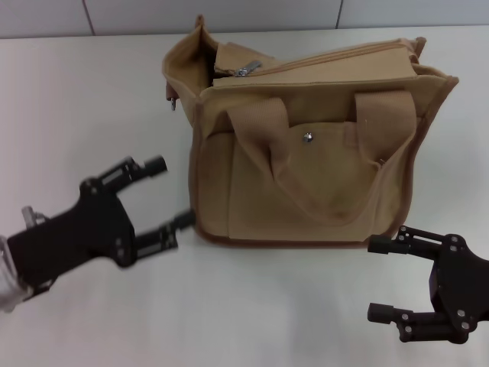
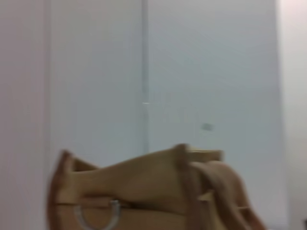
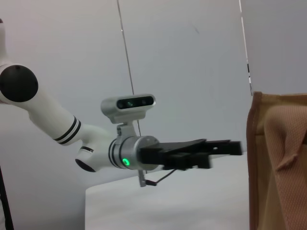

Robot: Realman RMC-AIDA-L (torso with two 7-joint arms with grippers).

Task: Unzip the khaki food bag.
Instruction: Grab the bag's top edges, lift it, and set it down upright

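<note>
The khaki food bag (image 1: 306, 153) stands upright on the white table, front pocket with metal snap (image 1: 307, 138) facing me. Its top zipper is partly open at the left end, and the silver pull (image 1: 248, 69) lies near that end. My left gripper (image 1: 174, 193) is open beside the bag's left lower corner, one fingertip close to the bag's edge. My right gripper (image 1: 380, 279) is open, low at the bag's front right corner. The bag also shows in the left wrist view (image 2: 153, 191) and the right wrist view (image 3: 280, 163). The left arm shows in the right wrist view (image 3: 187, 154).
The white table (image 1: 84, 99) runs around the bag on all sides. A grey wall (image 1: 229, 15) stands behind the table's far edge. A metal ring (image 2: 96, 215) hangs on the bag's side end.
</note>
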